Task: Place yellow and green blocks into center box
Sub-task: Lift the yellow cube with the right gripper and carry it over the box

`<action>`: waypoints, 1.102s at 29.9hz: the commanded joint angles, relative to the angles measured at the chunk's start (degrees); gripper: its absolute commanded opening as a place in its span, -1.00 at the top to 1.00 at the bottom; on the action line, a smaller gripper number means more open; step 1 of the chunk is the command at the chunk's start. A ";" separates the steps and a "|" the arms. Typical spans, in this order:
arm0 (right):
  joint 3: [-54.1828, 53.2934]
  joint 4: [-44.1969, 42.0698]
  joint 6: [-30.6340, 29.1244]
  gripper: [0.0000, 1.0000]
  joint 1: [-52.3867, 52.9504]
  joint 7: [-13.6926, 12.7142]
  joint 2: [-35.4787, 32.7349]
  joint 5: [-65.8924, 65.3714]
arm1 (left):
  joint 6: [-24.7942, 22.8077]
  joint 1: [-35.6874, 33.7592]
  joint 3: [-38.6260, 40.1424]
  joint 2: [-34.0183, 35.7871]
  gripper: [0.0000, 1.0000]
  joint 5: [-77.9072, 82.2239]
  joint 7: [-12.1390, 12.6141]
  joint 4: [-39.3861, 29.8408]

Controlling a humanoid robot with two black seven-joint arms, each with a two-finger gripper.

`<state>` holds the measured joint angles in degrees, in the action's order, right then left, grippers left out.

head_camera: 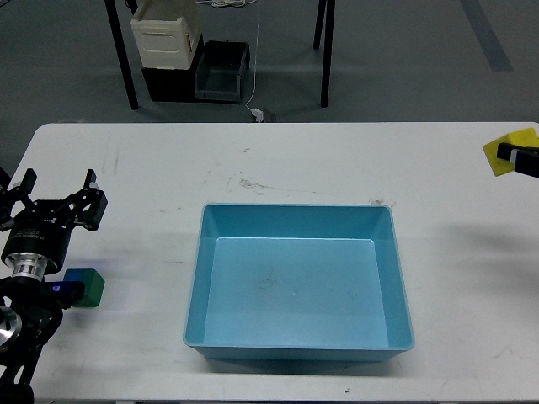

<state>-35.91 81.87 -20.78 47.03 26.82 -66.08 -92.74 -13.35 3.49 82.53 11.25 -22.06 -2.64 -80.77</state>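
Note:
The blue center box [296, 209] sits open and empty in the middle of the white table [278, 156]. A green block [86, 288] lies on the table left of the box, just beside my left arm. My left gripper [57, 195] is open and empty, a little beyond the green block. A yellow block [505, 153] hangs in the air at the far right edge, tilted. My right gripper [524, 156] is shut on it; only the black fingertips show, the rest is out of view.
Beyond the table's far edge are black table legs [125, 63], a cream container [166, 35] on a dark bin [221, 71], and a cable on the grey floor.

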 commanded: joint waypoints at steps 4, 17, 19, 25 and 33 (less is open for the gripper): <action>2.67 2.50 -6.47 0.98 14.39 1.18 1.83 -11.74 | 0.08 -0.06 0.00 0.09 -1.00 0.00 0.00 0.00; 32.10 8.05 -6.47 0.97 38.21 1.18 17.20 -20.64 | 0.17 -0.67 0.44 0.26 -1.00 0.00 -0.09 0.00; 35.63 7.70 -6.64 0.97 39.01 1.18 21.15 -20.37 | 0.26 -0.85 0.61 0.26 -1.00 0.00 -0.09 0.00; 41.52 4.71 -7.22 0.97 38.49 1.18 33.45 -20.28 | 0.44 -1.11 0.79 0.35 -1.00 -0.18 -0.09 0.00; 47.86 -1.53 -7.22 0.90 36.82 1.18 41.64 -20.37 | 0.52 -1.20 0.97 0.44 -1.00 -0.26 -0.09 0.00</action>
<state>10.42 82.14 -28.00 84.85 27.98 -26.92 -113.09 -12.91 2.29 83.47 11.67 -22.26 -2.73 -80.78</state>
